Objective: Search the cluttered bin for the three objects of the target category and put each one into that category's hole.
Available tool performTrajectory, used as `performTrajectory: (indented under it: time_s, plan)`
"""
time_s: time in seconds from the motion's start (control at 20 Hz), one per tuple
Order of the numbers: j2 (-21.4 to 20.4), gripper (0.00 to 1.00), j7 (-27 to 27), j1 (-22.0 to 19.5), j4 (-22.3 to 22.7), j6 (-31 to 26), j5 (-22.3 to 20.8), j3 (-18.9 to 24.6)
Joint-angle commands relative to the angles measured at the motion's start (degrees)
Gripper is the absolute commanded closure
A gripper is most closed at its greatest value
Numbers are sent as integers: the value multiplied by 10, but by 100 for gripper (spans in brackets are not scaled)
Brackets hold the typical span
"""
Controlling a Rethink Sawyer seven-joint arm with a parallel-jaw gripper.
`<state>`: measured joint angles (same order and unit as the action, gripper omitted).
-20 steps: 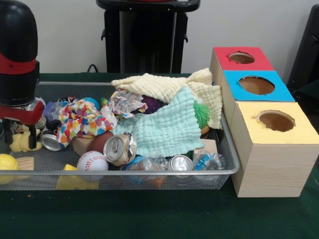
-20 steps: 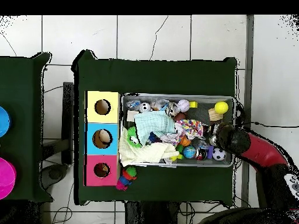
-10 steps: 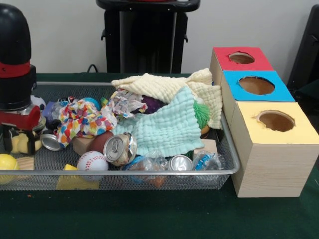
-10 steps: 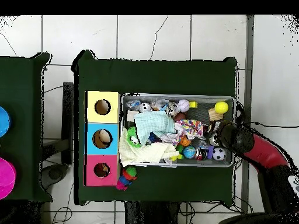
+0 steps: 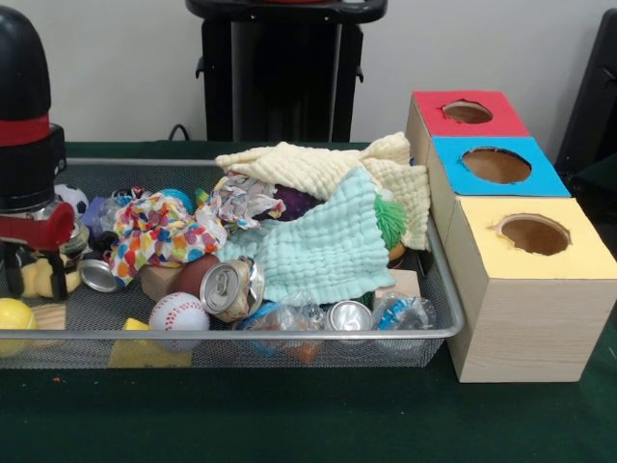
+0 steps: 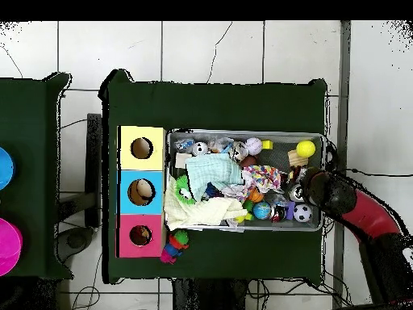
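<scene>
Pincer [image 5: 34,280] on the red-and-black arm hangs at the wire mesh bin's [image 5: 289,335] end, wide open astride a pale yellow block [image 5: 37,278], holding nothing.

A dark green cloth-covered table [image 6: 214,101] stands on a white tiled floor [image 6: 210,48], with a black metal stand [image 5: 284,72] behind it, and a second green table [image 6: 32,113] alongside bears blue and magenta round discs.

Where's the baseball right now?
In the front view the baseball lies at the bin's near rim, left of centre, just left of the crushed can.
</scene>
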<state>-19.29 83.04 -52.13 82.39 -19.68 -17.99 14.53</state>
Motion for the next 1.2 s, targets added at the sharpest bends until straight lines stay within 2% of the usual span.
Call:
performTrajectory:
  time_s: [0.05, 0.2, 0.45, 0.65, 0.8, 1.0, 1.2]
  plan:
    - [35, 0, 38, 20, 62, -56, -4, 8]
    - [28, 0, 41, 24, 67, -59, -2, 8]
    - [14, 0, 28, 7, 86, -42, 0, 40]
    - [-7, 0, 32, 17, 94, -63, 7, 32]
    - [-5, 0, 50, 34, 89, -69, 7, 4]
    - [-9, 0, 64, 47, 84, -45, 1, -14]
    - [-24, 0, 58, 45, 92, -19, -4, -3]
